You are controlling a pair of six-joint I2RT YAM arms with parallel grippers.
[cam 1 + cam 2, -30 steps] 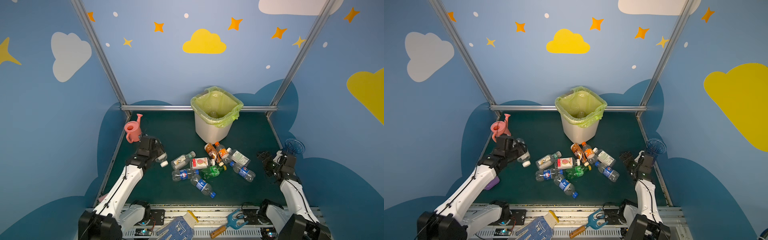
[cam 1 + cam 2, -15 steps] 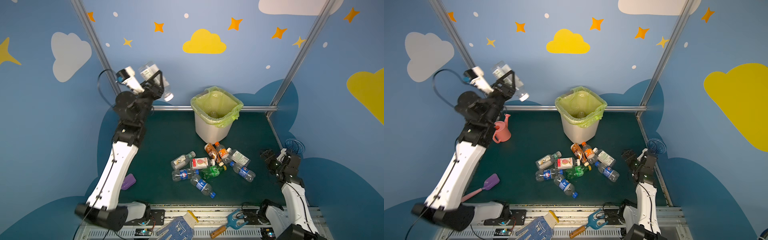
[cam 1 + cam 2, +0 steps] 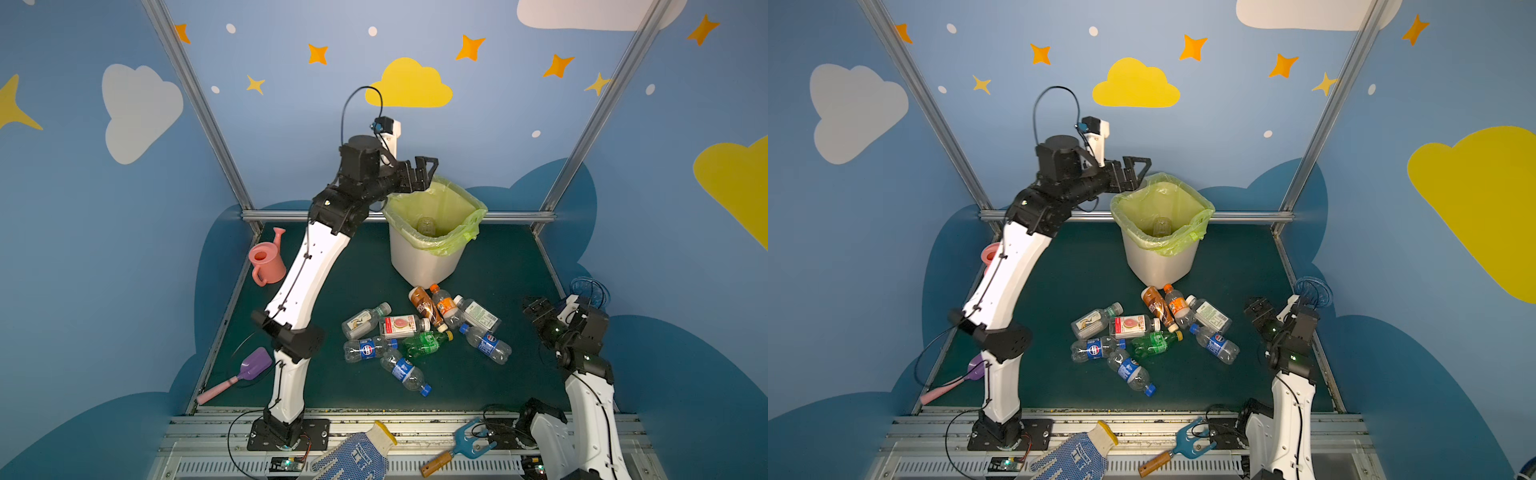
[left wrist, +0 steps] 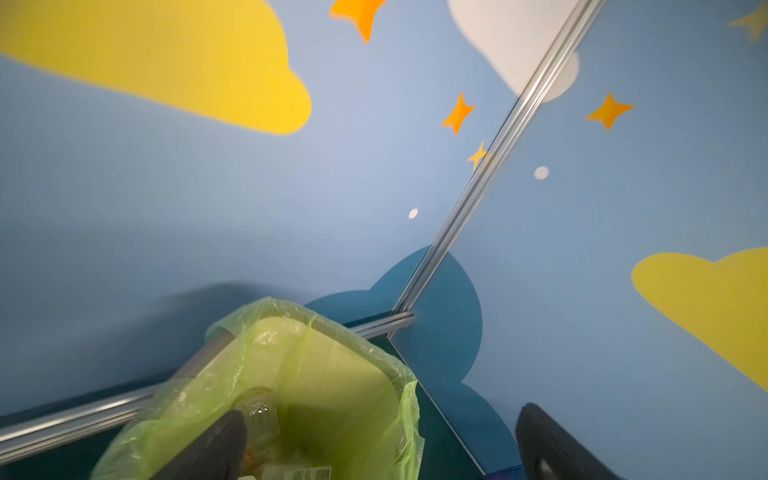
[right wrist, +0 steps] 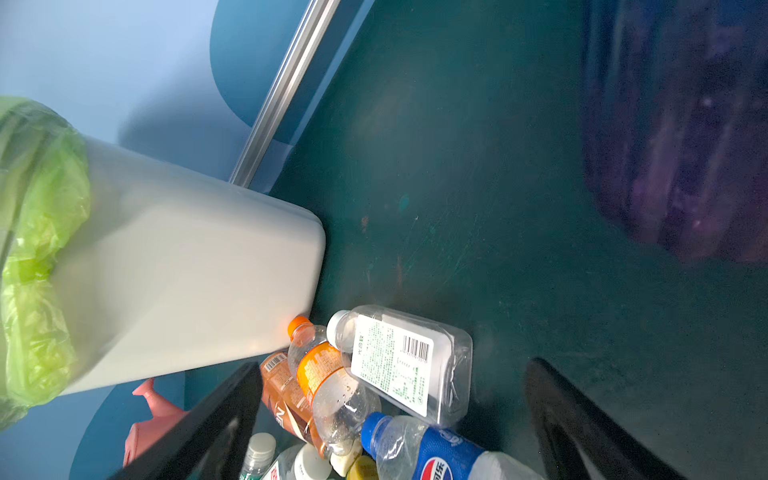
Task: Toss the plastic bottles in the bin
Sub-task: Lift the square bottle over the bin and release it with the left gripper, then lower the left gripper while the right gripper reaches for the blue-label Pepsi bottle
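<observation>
White bin (image 3: 419,266), centre frame, yellow-green liner (image 3: 453,208): clear bottle (image 3: 426,225) inside. Left tool (image 3: 428,174) released, empty, above its rim. Right tool (image 3: 537,309) released, empty, lower right.

Two slim robot arms of one make. The left arm (image 3: 322,257) has glossy white shell links joined by chunky matte-black joint housings. It stands on a black base plate (image 3: 316,434) fixed with silver screws. A thin black cable (image 3: 306,256) is clipped along its white link. A small white-and-black wrist camera (image 3: 388,126) sits near the left gripper (image 3: 426,172), which is black with angular, open-frame fingers. The right arm (image 3: 590,407) matches, with what seem to be tiny green lights (image 3: 557,330) on its black joints. The right gripper (image 3: 536,307) is black too.
</observation>
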